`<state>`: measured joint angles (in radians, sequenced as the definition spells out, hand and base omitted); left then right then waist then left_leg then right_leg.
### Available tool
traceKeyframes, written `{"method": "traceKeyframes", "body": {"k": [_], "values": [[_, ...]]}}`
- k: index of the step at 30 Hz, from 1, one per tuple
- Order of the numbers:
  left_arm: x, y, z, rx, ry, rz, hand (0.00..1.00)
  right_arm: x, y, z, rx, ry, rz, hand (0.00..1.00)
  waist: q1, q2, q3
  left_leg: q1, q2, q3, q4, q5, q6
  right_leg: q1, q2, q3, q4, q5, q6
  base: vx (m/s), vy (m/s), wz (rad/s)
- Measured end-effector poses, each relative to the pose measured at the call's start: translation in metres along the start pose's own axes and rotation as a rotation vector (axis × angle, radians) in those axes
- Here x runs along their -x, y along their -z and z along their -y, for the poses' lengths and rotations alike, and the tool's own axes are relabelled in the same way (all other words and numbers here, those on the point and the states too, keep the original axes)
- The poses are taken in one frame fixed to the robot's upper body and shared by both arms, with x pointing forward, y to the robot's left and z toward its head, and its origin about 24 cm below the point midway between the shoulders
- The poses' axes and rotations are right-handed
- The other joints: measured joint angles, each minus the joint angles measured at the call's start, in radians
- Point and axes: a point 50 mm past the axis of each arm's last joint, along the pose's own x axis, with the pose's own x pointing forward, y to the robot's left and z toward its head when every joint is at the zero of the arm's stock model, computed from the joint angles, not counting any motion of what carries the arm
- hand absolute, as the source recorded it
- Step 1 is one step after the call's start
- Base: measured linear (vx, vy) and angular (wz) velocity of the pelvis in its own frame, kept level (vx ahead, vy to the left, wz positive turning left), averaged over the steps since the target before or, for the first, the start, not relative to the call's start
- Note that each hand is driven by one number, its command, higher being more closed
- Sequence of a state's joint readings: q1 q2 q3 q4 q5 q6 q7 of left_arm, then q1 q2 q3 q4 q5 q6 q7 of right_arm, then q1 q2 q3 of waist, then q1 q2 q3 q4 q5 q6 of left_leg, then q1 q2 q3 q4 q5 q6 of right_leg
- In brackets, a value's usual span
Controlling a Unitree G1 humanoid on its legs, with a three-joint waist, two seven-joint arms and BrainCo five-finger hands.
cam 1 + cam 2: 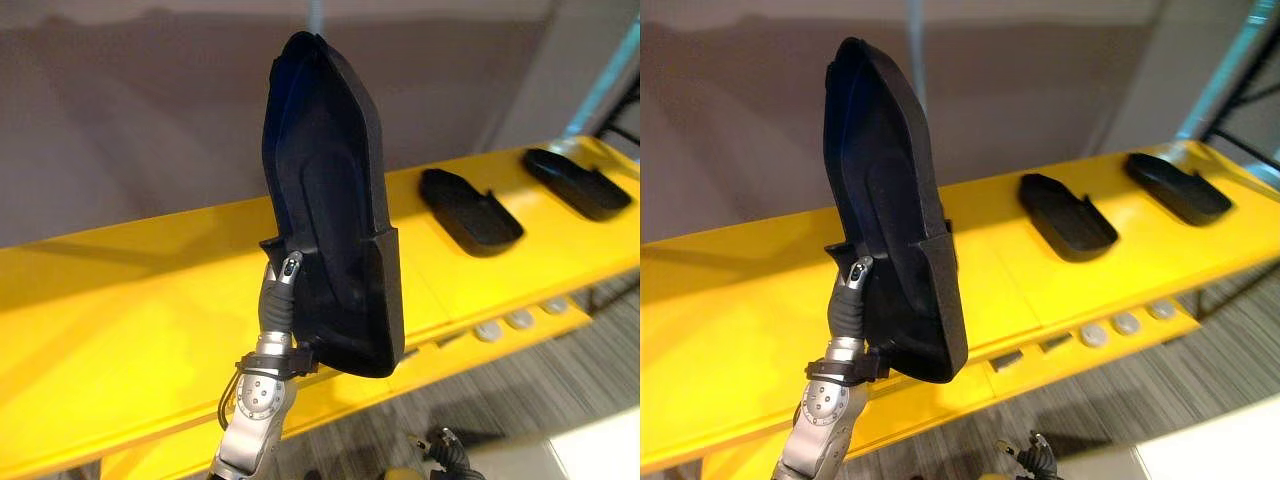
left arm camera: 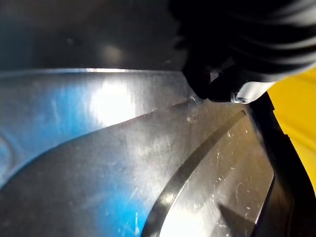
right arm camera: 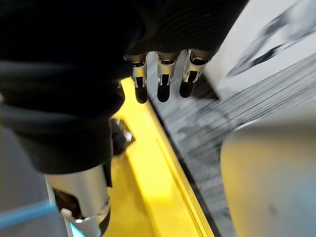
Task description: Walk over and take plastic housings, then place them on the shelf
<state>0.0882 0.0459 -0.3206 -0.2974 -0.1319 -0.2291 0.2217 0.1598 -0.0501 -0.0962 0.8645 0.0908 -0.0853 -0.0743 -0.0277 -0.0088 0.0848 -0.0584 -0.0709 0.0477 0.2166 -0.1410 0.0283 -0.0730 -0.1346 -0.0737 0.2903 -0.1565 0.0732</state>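
A large black plastic housing (image 1: 330, 200) stands upright in the air above the yellow shelf (image 1: 120, 320). My left hand (image 1: 280, 300) is shut on its lower edge, the thumb pressed on the near face. In the left wrist view the housing's glossy inner surface (image 2: 123, 163) lies right against the hand (image 2: 217, 89). Two more black housings (image 1: 468, 210) (image 1: 580, 182) lie flat on the shelf to the right. My right hand (image 3: 165, 79) hangs low by the shelf's front edge with relaxed fingers and nothing in it.
Small round pale discs (image 1: 520, 320) sit in a row on the shelf's lower front ledge. Grey carpet floor (image 1: 520, 390) runs below the shelf. A white surface (image 1: 600, 450) shows at the lower right. A grey wall stands behind the shelf.
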Motion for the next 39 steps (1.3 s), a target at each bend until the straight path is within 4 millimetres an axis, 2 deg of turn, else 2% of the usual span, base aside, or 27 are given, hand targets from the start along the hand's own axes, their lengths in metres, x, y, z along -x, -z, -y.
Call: {"method": "traceKeyframes", "body": {"k": [1,4,7,10,12,16,17,18,19,20,21,23,24,25,26,27,28,29,31,32,35,36,37,38,39], "values": [[0.005,0.000,-0.006,0.001,-0.036,-0.008,1.00,0.000,-0.003,-0.001,-0.003,-0.006,0.017,0.00,0.016,0.018,-0.012,0.002,0.036,0.018,0.013,-0.020,-0.010,0.035,0.027,-0.016,-0.057,0.014,-0.016,0.20,-0.248,0.18],[0.011,0.002,-0.009,0.007,-0.054,-0.022,1.00,0.001,-0.003,-0.005,-0.006,-0.016,0.019,0.00,0.022,0.012,-0.024,0.013,0.071,0.037,0.014,-0.027,-0.019,0.076,0.056,-0.031,-0.109,0.023,-0.029,0.13,-0.151,0.05],[0.017,0.005,-0.013,0.005,-0.086,-0.047,1.00,0.002,0.000,-0.005,-0.001,-0.017,0.012,0.00,0.019,0.002,-0.036,0.033,0.074,0.035,-0.006,-0.018,-0.032,0.112,0.062,-0.049,-0.148,0.026,-0.031,0.12,-0.079,0.13],[0.026,0.006,-0.023,-0.014,-0.130,-0.069,1.00,0.005,0.008,-0.008,0.013,-0.033,-0.012,0.00,0.029,-0.015,-0.043,0.047,0.074,0.028,-0.013,-0.015,-0.035,0.140,0.066,-0.063,-0.170,0.034,-0.037,0.09,-0.014,0.17],[0.029,0.006,-0.028,-0.027,-0.151,-0.077,1.00,0.006,0.012,-0.009,0.020,-0.038,-0.026,0.00,0.041,-0.017,-0.044,0.042,0.073,0.005,-0.013,-0.014,-0.035,0.147,0.067,-0.083,-0.175,0.043,-0.035,0.03,0.008,0.35],[0.033,0.001,-0.039,-0.063,-0.192,-0.067,1.00,0.006,0.011,-0.012,0.019,-0.047,-0.020,0.00,0.047,-0.036,-0.015,0.016,0.058,-0.062,0.021,-0.007,-0.039,0.178,0.057,-0.179,-0.172,0.048,-0.033,-0.04,0.011,0.75],[0.031,-0.004,-0.039,-0.066,-0.191,-0.044,1.00,0.005,0.009,-0.013,0.020,-0.047,-0.014,0.00,0.046,-0.045,-0.001,-0.026,0.053,-0.062,0.045,-0.003,-0.056,0.167,0.044,-0.214,-0.165,0.048,-0.033,-0.13,0.039,0.85],[0.029,-0.009,-0.038,-0.066,-0.187,-0.018,1.00,0.003,0.005,-0.013,0.025,-0.044,-0.009,0.00,0.049,-0.045,0.000,-0.082,0.092,0.041,0.098,-0.039,-0.042,0.132,0.031,-0.238,-0.157,0.049,-0.037,-0.11,0.044,0.93],[0.028,-0.011,-0.040,-0.070,-0.192,-0.007,1.00,0.000,0.002,-0.012,0.032,-0.041,-0.009,0.00,0.049,-0.046,0.005,-0.112,0.124,0.097,0.140,-0.049,-0.035,0.121,0.023,-0.247,-0.156,0.045,-0.043,-0.05,0.062,0.75],[0.026,-0.011,-0.043,-0.080,-0.201,-0.005,1.00,-0.004,-0.005,-0.010,0.046,-0.036,-0.001,0.00,0.041,-0.049,0.021,-0.143,0.193,0.171,0.217,-0.066,-0.037,0.112,-0.001,-0.265,-0.152,0.044,-0.044,-0.01,0.165,0.71],[0.027,-0.006,-0.047,-0.090,-0.215,-0.027,1.00,-0.006,-0.008,-0.005,0.077,-0.025,0.004,0.00,0.026,-0.054,0.029,-0.146,0.278,0.201,0.279,-0.073,-0.047,0.113,-0.045,-0.283,-0.135,0.044,-0.043,-0.01,0.224,0.65],[0.028,-0.003,-0.047,-0.091,-0.217,-0.039,1.00,-0.006,-0.006,0.002,0.099,-0.011,-0.001,0.00,0.001,-0.051,0.027,-0.134,0.357,0.194,0.284,-0.071,-0.052,0.130,-0.086,-0.306,-0.126,0.044,-0.041,0.00,0.248,0.54],[0.027,-0.003,-0.046,-0.089,-0.213,-0.037,1.00,-0.006,-0.006,0.004,0.109,-0.006,-0.003,0.00,-0.009,-0.045,0.023,-0.125,0.389,0.191,0.267,-0.064,-0.057,0.134,-0.103,-0.317,-0.124,0.048,-0.027,0.03,0.373,0.51],[0.025,-0.004,-0.044,-0.082,-0.202,-0.027,1.00,-0.006,-0.006,0.008,0.115,0.004,-0.005,0.00,-0.020,-0.032,0.014,-0.111,0.435,0.188,0.205,-0.006,-0.066,0.136,-0.135,-0.328,-0.125,0.059,0.023,0.06,0.545,0.45],[0.022,-0.005,-0.041,-0.067,-0.199,-0.012,1.00,-0.006,-0.005,0.015,0.128,0.020,-0.012,0.00,-0.028,0.001,-0.003,-0.095,0.457,0.161,0.124,0.090,-0.131,0.134,-0.158,-0.341,-0.131,0.072,0.090,0.08,0.582,0.41],[0.020,-0.004,-0.038,-0.059,-0.195,-0.008,1.00,-0.006,-0.003,0.018,0.131,0.028,-0.025,0.00,-0.033,0.003,-0.007,-0.092,0.432,0.145,0.111,0.052,-0.207,0.136,-0.176,-0.346,-0.145,0.084,0.111,0.09,0.676,0.50],[0.015,-0.004,-0.041,-0.075,-0.192,-0.001,1.00,-0.006,0.004,0.006,0.117,0.005,-0.055,0.00,-0.044,-0.032,-0.009,-0.110,0.382,0.142,0.115,0.017,-0.242,0.145,-0.219,-0.354,-0.176,0.119,0.099,0.04,0.625,0.42],[0.014,-0.002,-0.046,-0.095,-0.205,-0.010,1.00,-0.006,0.004,-0.005,0.102,-0.020,-0.059,0.00,-0.041,-0.044,-0.013,-0.133,0.361,0.142,0.141,0.008,-0.224,0.146,-0.220,-0.355,-0.202,0.174,0.105,0.02,0.542,0.34],[0.015,0.001,-0.049,-0.104,-0.202,-0.029,1.00,-0.007,0.000,-0.014,0.091,-0.039,-0.045,0.00,-0.040,-0.045,-0.012,-0.158,0.353,0.142,0.198,-0.016,-0.196,0.154,-0.214,-0.374,-0.215,0.248,0.106,-0.01,0.373,0.04],[0.013,0.002,-0.047,-0.105,-0.182,-0.028,1.00,-0.008,-0.002,-0.016,0.088,-0.045,-0.037,0.00,-0.037,-0.042,-0.009,-0.175,0.353,0.143,0.242,-0.046,-0.183,0.146,-0.220,-0.369,-0.212,0.270,0.105,-0.04,0.349,-0.05],[0.006,-0.001,-0.046,-0.130,-0.137,-0.009,1.00,-0.008,-0.007,-0.023,0.102,-0.068,-0.022,0.00,-0.014,-0.037,-0.004,-0.217,0.373,0.189,0.342,-0.109,-0.170,0.081,-0.234,-0.302,-0.176,0.275,0.098,-0.10,0.264,-0.51],[0.005,0.001,-0.047,-0.132,-0.136,-0.015,1.00,-0.008,-0.007,-0.024,0.108,-0.074,-0.021,0.00,-0.015,-0.036,-0.003,-0.221,0.375,0.199,0.348,-0.114,-0.164,0.061,-0.237,-0.288,-0.160,0.283,0.088,-0.14,0.226,-0.62],[0.006,0.007,-0.047,-0.133,-0.137,-0.039,1.00,-0.009,-0.011,-0.021,0.120,-0.073,-0.006,0.00,-0.019,-0.028,0.001,-0.213,0.365,0.224,0.325,-0.116,-0.154,0.028,-0.242,-0.260,-0.152,0.315,0.034,-0.14,0.181,-0.51],[0.008,0.012,-0.047,-0.132,-0.138,-0.063,1.00,-0.009,-0.011,-0.019,0.123,-0.072,-0.005,0.00,-0.016,-0.018,0.014,-0.184,0.359,0.254,0.290,-0.108,-0.143,-0.005,-0.236,-0.226,-0.105,0.272,0.026,-0.13,0.149,-0.52],[0.010,0.018,-0.048,-0.137,-0.142,-0.091,1.00,-0.009,-0.011,-0.018,0.125,-0.071,-0.004,0.00,-0.021,-0.017,0.022,-0.152,0.353,0.260,0.259,-0.095,-0.131,-0.028,-0.190,-0.145,-0.013,0.171,0.075,-0.11,0.057,-0.32]]}}
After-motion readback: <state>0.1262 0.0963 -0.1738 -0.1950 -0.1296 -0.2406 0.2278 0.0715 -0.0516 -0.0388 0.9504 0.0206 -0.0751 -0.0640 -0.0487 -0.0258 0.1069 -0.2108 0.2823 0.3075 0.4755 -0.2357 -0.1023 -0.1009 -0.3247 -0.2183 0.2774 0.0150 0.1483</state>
